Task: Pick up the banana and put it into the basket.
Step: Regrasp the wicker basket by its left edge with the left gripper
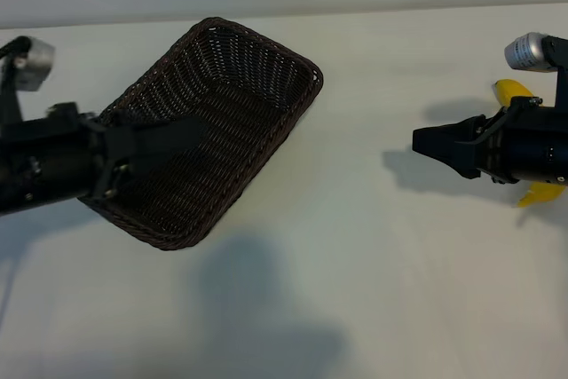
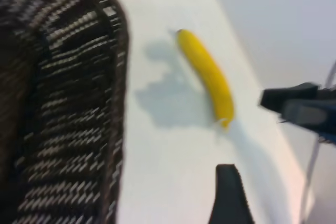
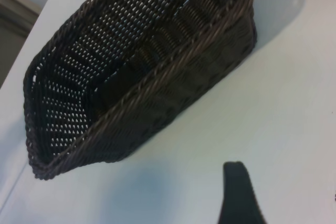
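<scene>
A white tabletop (image 1: 373,290) carries everything. The basket (image 1: 257,77), dark brown wicker, sits toward its left edge, set at an angle, lying flat on the surface. The left claw (image 1: 191,135) reaches over the basket's near rim; it is open and holds nothing. The right claw (image 1: 426,141) hangs released and empty above the right edge. The banana (image 1: 515,90) lies on the tabletop at the right edge, under and behind the right arm, well apart from the basket. To do this step well, the right claw likely should drop across the banana's middle. From outside, only the banana's two ends show.
</scene>
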